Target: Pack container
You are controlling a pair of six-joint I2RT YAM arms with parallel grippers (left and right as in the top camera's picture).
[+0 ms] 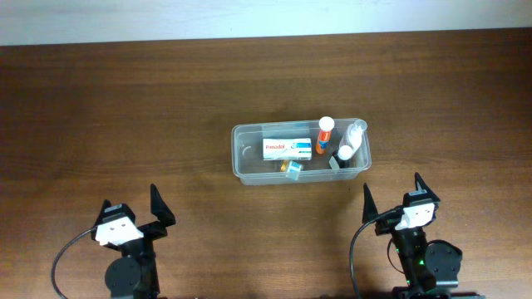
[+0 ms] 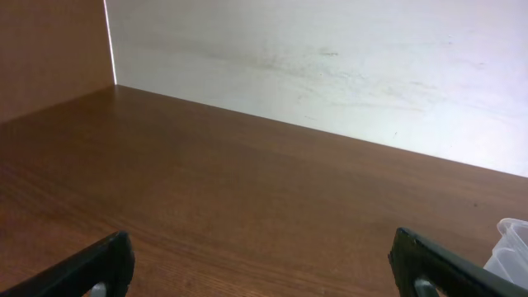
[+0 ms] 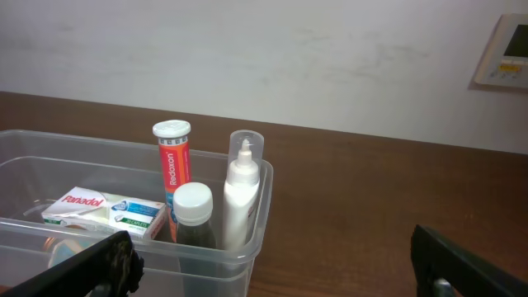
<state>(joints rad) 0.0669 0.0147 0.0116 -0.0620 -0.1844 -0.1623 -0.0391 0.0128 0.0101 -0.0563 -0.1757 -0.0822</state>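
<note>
The clear plastic container [image 1: 247, 133] stands at the middle of the table. Inside it are a white Panadol box [image 1: 287, 149], an orange Redoxon tube [image 1: 324, 133], a white spray bottle [image 1: 355, 137], a dark bottle with a white cap [image 1: 344, 154] and a small item with a blue part [image 1: 293, 167]. The right wrist view shows the container [image 3: 260, 206], box [image 3: 103, 210], tube [image 3: 172, 161], spray bottle [image 3: 242, 190] and dark bottle [image 3: 192, 216]. My left gripper [image 1: 133, 214] is open and empty at the front left. My right gripper [image 1: 397, 203] is open and empty, in front of the container's right end.
The table is dark wood [image 1: 125, 108]. A pale wall [image 2: 330, 49] runs along its far edge. A corner of the container [image 2: 511, 247] shows at the right edge of the left wrist view. A wall panel [image 3: 503, 54] hangs at the upper right.
</note>
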